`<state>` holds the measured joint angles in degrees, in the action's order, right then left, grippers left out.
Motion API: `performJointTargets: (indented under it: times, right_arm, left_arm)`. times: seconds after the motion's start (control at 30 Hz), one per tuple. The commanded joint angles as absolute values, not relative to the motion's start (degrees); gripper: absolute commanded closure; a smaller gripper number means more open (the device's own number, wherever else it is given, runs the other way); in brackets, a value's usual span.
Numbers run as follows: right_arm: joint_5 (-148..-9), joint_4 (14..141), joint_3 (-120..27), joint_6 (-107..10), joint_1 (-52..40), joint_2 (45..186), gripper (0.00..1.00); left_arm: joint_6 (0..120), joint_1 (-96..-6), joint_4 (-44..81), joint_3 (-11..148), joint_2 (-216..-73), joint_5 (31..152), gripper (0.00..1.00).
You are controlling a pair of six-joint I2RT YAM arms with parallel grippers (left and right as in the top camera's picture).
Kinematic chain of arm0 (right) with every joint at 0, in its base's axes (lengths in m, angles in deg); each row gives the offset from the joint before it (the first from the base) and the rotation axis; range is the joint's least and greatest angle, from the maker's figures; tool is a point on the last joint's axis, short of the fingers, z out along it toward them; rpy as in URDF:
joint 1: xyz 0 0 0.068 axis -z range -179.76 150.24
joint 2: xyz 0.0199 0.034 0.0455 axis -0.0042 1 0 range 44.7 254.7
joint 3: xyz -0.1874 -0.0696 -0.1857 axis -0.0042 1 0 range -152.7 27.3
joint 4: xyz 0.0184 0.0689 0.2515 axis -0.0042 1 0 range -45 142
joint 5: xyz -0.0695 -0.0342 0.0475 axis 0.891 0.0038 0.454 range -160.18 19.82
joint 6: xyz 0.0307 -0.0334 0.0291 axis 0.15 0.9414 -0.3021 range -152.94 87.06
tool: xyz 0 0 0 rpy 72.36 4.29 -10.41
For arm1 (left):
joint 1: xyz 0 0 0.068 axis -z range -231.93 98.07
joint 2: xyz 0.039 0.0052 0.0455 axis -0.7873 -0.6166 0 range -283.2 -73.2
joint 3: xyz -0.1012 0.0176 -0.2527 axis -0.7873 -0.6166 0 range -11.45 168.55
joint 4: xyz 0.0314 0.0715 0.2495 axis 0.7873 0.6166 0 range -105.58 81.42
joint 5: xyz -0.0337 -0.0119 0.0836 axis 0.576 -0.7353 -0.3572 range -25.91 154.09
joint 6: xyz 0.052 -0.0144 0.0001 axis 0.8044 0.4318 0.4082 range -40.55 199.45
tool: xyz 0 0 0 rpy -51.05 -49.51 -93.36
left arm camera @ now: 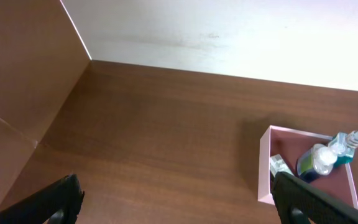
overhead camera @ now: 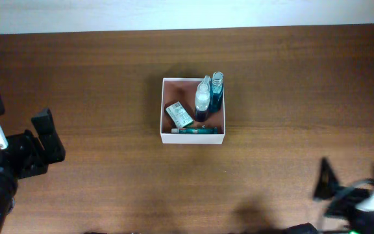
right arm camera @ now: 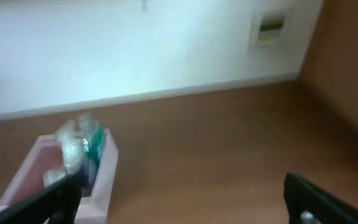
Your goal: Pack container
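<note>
Both claws are spread and empty: the left claw (left arm camera: 174, 180) hangs with its jaws wide apart over the left side of the surface (overhead camera: 96, 78); the right claw (right arm camera: 180, 179) is parted just as wide at the near right; each is well apart from the container (overhead camera: 193, 138), which sits upright and open-topped near the middle of the surface. Inside it a pale-topped bottle (overhead camera: 202, 96) and a blue bottle (overhead camera: 217, 91) stand close together at the far right corner; a small carton (overhead camera: 179, 115) lies on the left of the floor; a teal tube (overhead camera: 193, 130) lies along the near wall.

By its look the container is a thin-walled box, light in itself and probably somewhat flexible at the rim; its load now sits mostly toward the right, so it may tilt if lifted by the left wall alone. A pinch over the top edge of a wall, close to a corner where the walls brace each other, seems the firmest hold; the bottles look smooth and top-heavy, so a jolt could tip them; sliding the container across the surface would likely be gentler than lifting it.
</note>
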<state>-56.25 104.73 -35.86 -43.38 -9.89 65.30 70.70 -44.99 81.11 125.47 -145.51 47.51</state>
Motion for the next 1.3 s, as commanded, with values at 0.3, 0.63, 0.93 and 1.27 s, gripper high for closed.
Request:
performJointTargets:
  times: [0.3,0.63,0.93,1.27]
  right_arm:
    - [-77.5,87.5,2.5,-44.2,3.9,52.0,0.01]
    - [-77.3,86.3,14.6,-44.2,3.6,44.9,0.01]
    - [-75.5,87.6,17.9,-44.2,3.6,45.0,0.01]
    - [-75.5,87.6,17.9,-44.2,3.6,45.1,0.01]
  left_arm:
    - [71.4,-45.3,81.1,125.3,-145.3,46.7,0.01]
    - [71.4,-45.3,81.1,125.3,-145.3,46.7,0.01]
    - [71.4,-45.3,81.1,125.3,-145.3,46.7,0.01]
    - [71.4,-45.3,81.1,125.3,-145.3,46.7,0.0]
